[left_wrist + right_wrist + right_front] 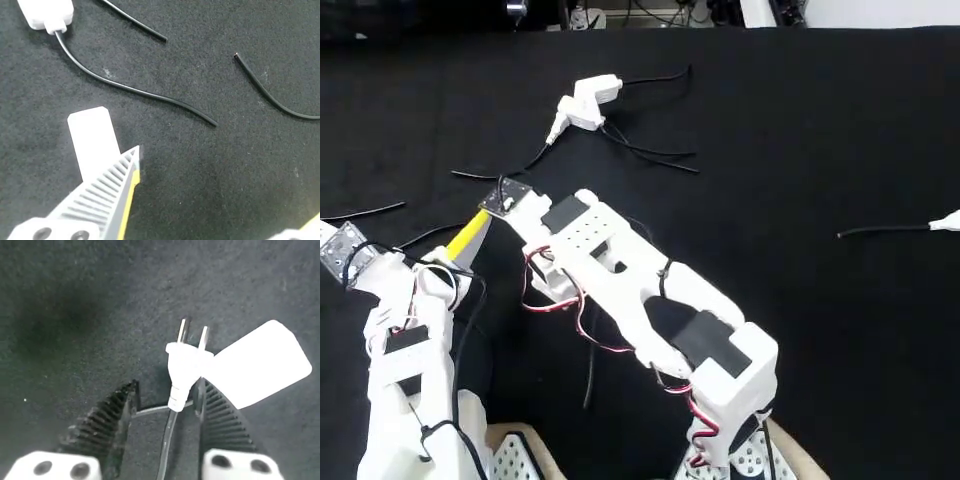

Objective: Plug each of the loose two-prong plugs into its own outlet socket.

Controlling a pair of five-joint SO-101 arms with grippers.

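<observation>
A white two-prong plug is seen lying flat on the black cloth, prongs pointed away from the right gripper. The plug's neck & black cord are straddled by that gripper's fingers, which are spread part open. One finger is set just beside the plug body and a clear gap is seen on the other side, so nothing is clamped. A white block partly behind one fingertip is seen just beside the plug.

The left gripper is spread wide open over the cloth, w/ nothing between its fingers. A white block w/ a cord attached and a loose cable end are seen near it.

In the high view, white socket pieces w/ black cords are found toward the far side of the cloth. They are well apart from a second plug, which is seen at the right edge w/ its own cord trailing inward.
</observation>
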